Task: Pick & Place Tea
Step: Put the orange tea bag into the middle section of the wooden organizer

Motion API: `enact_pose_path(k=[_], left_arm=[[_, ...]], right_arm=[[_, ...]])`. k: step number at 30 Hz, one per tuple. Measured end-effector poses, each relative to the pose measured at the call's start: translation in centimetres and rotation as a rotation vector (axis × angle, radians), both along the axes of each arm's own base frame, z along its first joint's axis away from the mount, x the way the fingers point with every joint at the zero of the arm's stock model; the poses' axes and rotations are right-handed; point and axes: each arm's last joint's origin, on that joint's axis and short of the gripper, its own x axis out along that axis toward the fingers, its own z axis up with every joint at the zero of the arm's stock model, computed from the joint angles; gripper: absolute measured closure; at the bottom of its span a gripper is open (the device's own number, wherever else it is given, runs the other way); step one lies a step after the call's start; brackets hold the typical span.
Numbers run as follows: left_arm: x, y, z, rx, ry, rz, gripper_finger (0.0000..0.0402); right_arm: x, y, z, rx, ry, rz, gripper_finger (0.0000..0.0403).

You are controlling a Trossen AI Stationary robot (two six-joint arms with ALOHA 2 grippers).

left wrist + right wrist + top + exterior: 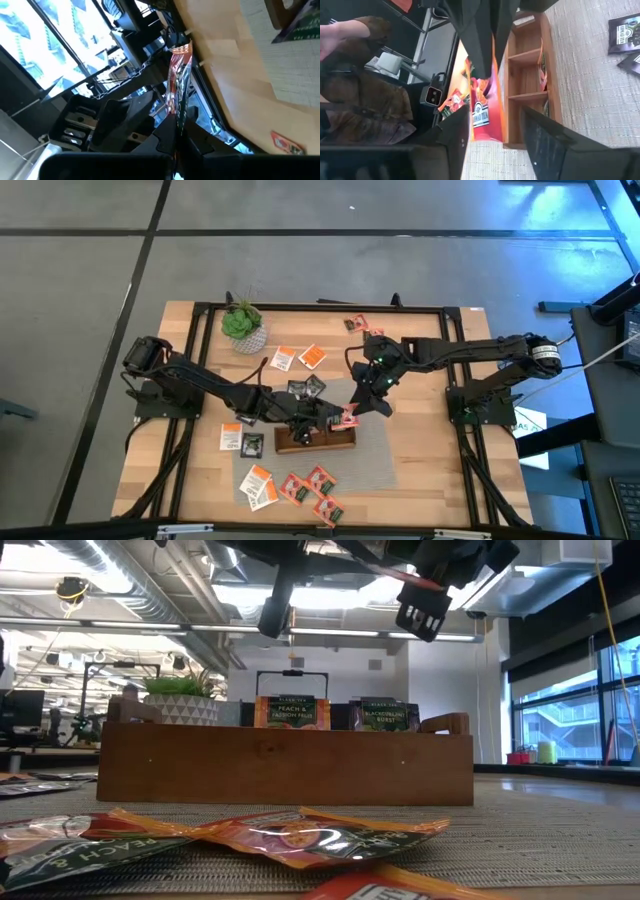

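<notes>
A red-and-orange tea sachet [349,418] [482,112] is held in the air over the right end of the brown wooden tray [300,444]. My left gripper [335,418] [176,117] is shut on it, reaching in from the table's left. My right gripper [372,402] [495,110] is open, with one finger on each side of the sachet's free end. I cannot tell whether it touches the sachet. In the low view, two sachets [292,712] stand upright in the tray [285,762]. My left gripper pinches one end of the sachet [177,107] between its two fingers. It comes nearly level from the table's left. The sachet sticks out past the fingertips toward the right arm and is lifted clear above the tray.
Loose sachets lie near the front edge [290,485], left of the tray [242,438], and behind it [298,358], with dark ones [305,387] on the grey mat. A potted plant [243,325] stands at the far left. A person [350,65] is in front of the table.
</notes>
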Motion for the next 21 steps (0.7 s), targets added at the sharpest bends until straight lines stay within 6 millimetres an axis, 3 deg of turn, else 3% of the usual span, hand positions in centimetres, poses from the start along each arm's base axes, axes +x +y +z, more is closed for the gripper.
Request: enact_pose_path(k=[11, 21], left_arm=[[-0.04, -0.30, 0.00, -0.049, -0.004, -0.022, 0.0393], [0.06, -0.44, 0.43, -0.261, -0.067, -0.028, 0.0357]], right_arm=[[0.00, 0.00, 0.00, -0.002, -0.001, 0.000, 0.0340], [0.01, 0.01, 0.05, -0.001, -0.005, 0.005, 0.0370]])
